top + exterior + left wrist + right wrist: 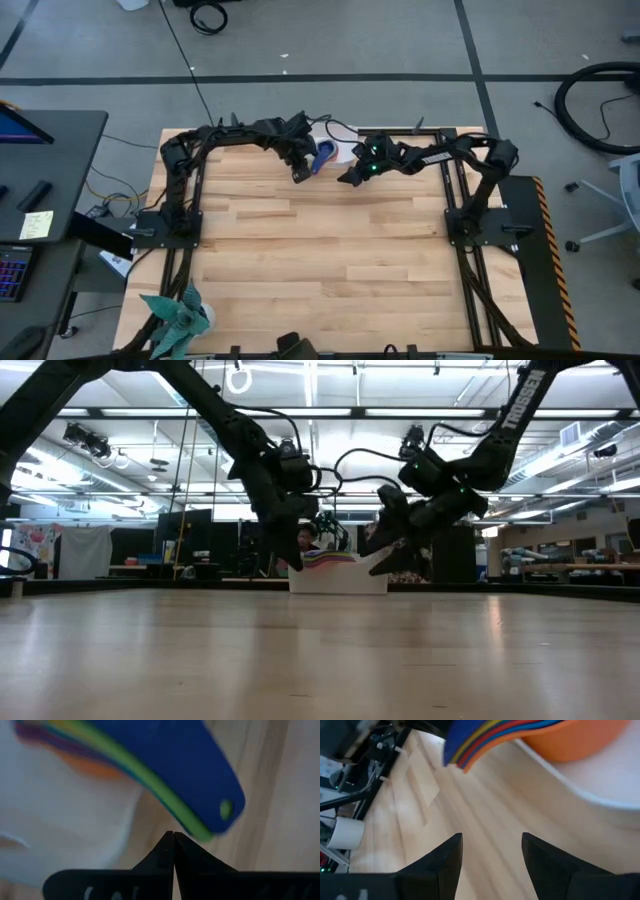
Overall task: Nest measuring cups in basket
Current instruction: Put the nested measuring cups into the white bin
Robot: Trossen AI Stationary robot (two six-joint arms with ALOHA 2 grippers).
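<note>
At the far edge of the pale wooden table (330, 260) you have both arms gathered over the shallow white plastic basket (338, 580), which sits just inside the back rim, between the two arm bases. Inside it the stack of coloured plastic measuring cups (520, 735) is nested bowl in bowl, orange outermost as your right wrist view shows it, with the flat handles fanned together and jutting out over the basket's wall above bare wood. The dark blue handle (195, 770) lies on top with a green one just beneath it, and this overhang is most likely why the set looks tilted, not seated flat.

Your left gripper (173, 836) is clenched with its fingers pressed tip to tip, holding nothing, and it sits just beside the overhanging handles; judged from that, it is placed to nudge or tuck them, not to pick. Your right gripper (491, 857) has its fingers partly open and empty, hovering over the wood next to the basket wall on the other side.

Mind the room: the basket is near the table's back edge, so a push away from you could slide it off. Toward the front the tabletop is open, apart from the teal spiky artificial plant (178, 318) at the near left corner, well away.
</note>
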